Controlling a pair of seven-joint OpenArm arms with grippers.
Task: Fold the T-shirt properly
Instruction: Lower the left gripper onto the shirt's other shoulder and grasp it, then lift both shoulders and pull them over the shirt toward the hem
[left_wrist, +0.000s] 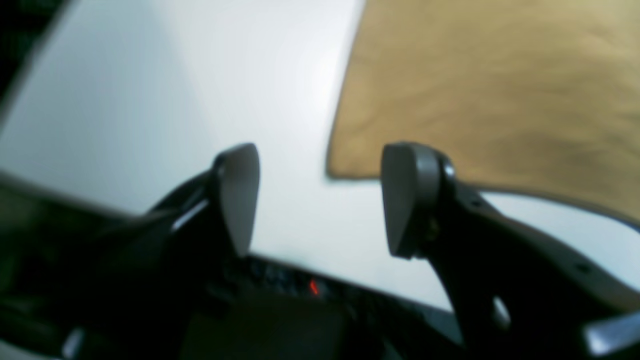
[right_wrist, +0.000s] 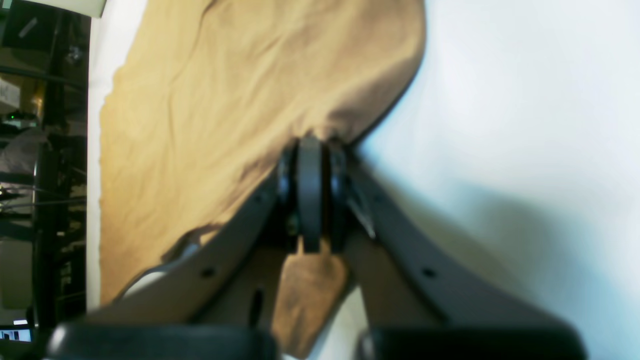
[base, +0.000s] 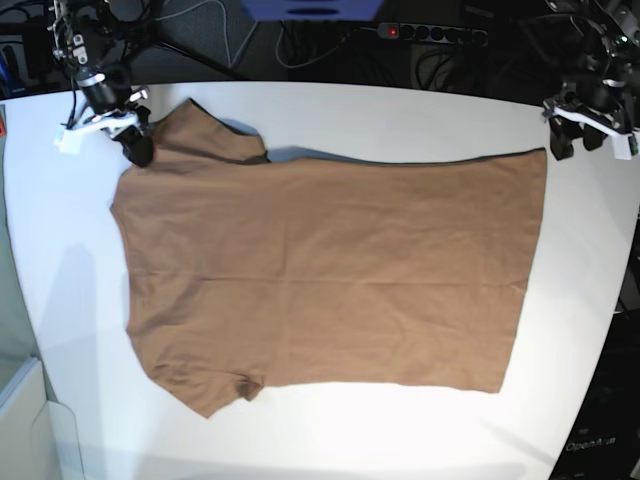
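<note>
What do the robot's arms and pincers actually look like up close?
Each arm is mostly black, with white pieces near the wrist and dark cables running along it. The left gripper has two curved black prongs tipped with flat, rounded grey pads. The right gripper has the same dark prongs, dotted with small screw holes.

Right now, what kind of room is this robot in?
Probably a robot lab or workshop: a white table holding one T-shirt, with a power strip and tangled cables behind it.
</note>
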